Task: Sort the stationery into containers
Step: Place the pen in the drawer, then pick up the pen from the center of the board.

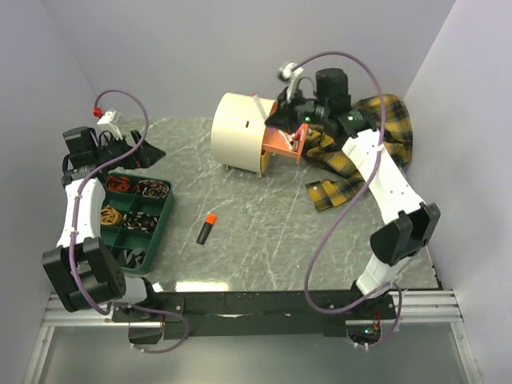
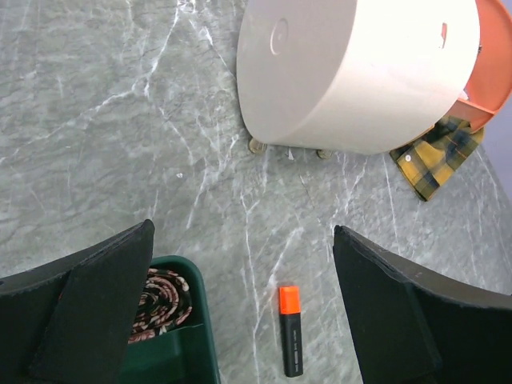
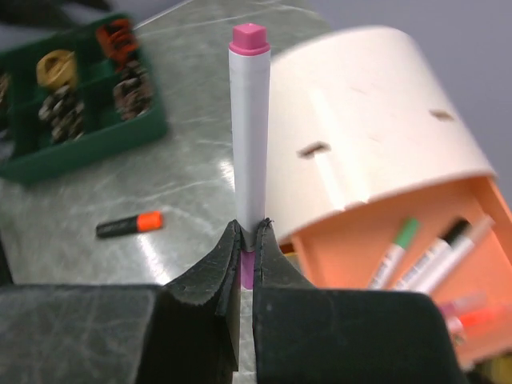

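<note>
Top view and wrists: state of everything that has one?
drawer: pulled open, pens inside.
pink pen: capped, held by one end.
right gripper: shut on pink pen.
left gripper: open, empty.
marker: capped, lying flat.

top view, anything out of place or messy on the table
Yes. The orange-capped marker lies alone on the table, outside the open orange drawer where other pens sit. The yellow plaid cloth is crumpled beside that drawer.

pink pen (image 3: pixel 250 136) base hidden – drawer (image 3: pixel 340 260) edge-cropped, tray (image 3: pixel 88 150) blurred
</note>
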Robot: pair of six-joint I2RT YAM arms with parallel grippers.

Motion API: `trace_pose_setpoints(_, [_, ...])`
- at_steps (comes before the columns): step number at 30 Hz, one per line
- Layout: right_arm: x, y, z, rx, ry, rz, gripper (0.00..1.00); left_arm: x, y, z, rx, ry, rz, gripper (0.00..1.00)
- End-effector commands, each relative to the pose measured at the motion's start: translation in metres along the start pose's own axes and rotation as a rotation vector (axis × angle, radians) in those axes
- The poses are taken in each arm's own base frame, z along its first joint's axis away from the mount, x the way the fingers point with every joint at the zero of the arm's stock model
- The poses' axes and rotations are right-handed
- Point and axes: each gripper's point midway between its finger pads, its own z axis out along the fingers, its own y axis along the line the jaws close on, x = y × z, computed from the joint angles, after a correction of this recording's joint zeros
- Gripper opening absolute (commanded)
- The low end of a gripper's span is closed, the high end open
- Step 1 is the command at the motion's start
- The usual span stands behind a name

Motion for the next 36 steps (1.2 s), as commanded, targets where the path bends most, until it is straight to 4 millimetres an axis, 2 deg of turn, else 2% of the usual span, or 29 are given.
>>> trace_pose_setpoints(1, [-0.006, -0.061, 0.001, 0.158, -0.102, 0.238, 0.00, -0.024, -0.018, -0.005, 0.045, -0.051, 0.041, 1.00])
trace_pose_setpoints(4, [0.011, -0.092, 0.002, 0.229, -0.090, 0.304, 0.00, -0.021, -0.021, -0.008, 0.042, -0.046, 0.043, 0.99])
trace_pose_setpoints(6, [0.020, -0.106, 0.005, 0.257, -0.079, 0.314, 0.00, -0.018, -0.022, -0.008, 0.042, -0.043, 0.037, 0.99])
trace_pose_setpoints(12, [0.042, -0.122, 0.016, 0.293, -0.032, 0.332, 0.00, -0.015, -0.022, -0.010, 0.035, -0.039, 0.033, 0.99])
trace_pose_setpoints(15, [0.056, -0.131, 0.020, 0.337, -0.007, 0.357, 0.11, -0.013, -0.021, -0.008, 0.035, -0.036, 0.025, 0.99])
trace_pose_setpoints(16, [0.058, -0.133, 0.020, 0.346, -0.004, 0.361, 0.22, -0.014, -0.021, -0.008, 0.034, -0.041, 0.022, 0.99])
trace_pose_setpoints(17, [0.058, -0.134, 0.019, 0.345, -0.005, 0.363, 0.27, -0.014, -0.020, -0.008, 0.033, -0.041, 0.020, 0.99])
trace_pose_setpoints(19, [0.050, -0.130, 0.017, 0.323, -0.017, 0.341, 0.34, -0.014, -0.021, -0.008, 0.033, -0.042, 0.023, 0.99])
trace_pose_setpoints(22, [0.027, -0.120, 0.008, 0.283, -0.061, 0.313, 0.40, -0.013, -0.021, -0.009, 0.031, -0.042, 0.024, 0.99])
trace_pose_setpoints(25, [0.000, -0.086, 0.002, 0.140, -0.101, 0.199, 0.45, -0.013, -0.021, -0.009, 0.034, -0.042, 0.021, 0.99])
trace_pose_setpoints(26, [-0.012, -0.074, -0.006, 0.121, -0.125, 0.166, 0.46, -0.013, -0.020, -0.008, 0.034, -0.043, 0.023, 0.99])
trace_pose_setpoints(28, [-0.017, -0.040, -0.002, 0.001, -0.136, 0.073, 0.47, -0.015, -0.021, -0.009, 0.032, -0.047, 0.029, 0.99])
trace_pose_setpoints(29, [-0.023, -0.020, -0.006, -0.049, -0.145, -0.001, 0.47, -0.015, -0.021, -0.009, 0.031, -0.046, 0.031, 0.99])
trace_pose_setpoints(30, [-0.008, -0.001, -0.001, -0.105, -0.095, -0.125, 0.47, -0.013, -0.020, -0.010, 0.026, -0.041, 0.030, 0.99])
trace_pose_setpoints(31, [-0.004, 0.030, 0.009, -0.179, -0.067, -0.215, 0.47, -0.013, -0.020, -0.010, 0.024, -0.039, 0.047, 0.99])
trace_pose_setpoints(32, [0.015, 0.055, 0.009, -0.243, 0.004, -0.265, 0.47, -0.011, -0.019, -0.011, 0.017, -0.033, 0.051, 0.99])
trace_pose_setpoints(33, [0.029, 0.068, 0.015, -0.295, 0.030, -0.424, 0.47, -0.007, -0.019, -0.011, 0.018, -0.023, 0.046, 0.99])
trace_pose_setpoints(34, [0.040, 0.078, 0.018, -0.320, 0.066, -0.480, 0.47, -0.006, -0.019, -0.013, 0.014, -0.021, 0.060, 0.99])
trace_pose_setpoints(35, [0.058, 0.109, 0.027, -0.401, 0.106, -0.517, 0.47, -0.005, -0.020, -0.013, 0.014, -0.018, 0.062, 0.99])
trace_pose_setpoints(36, [0.065, 0.118, 0.031, -0.438, 0.114, -0.593, 0.46, -0.003, -0.020, -0.014, 0.014, -0.015, 0.062, 1.00])
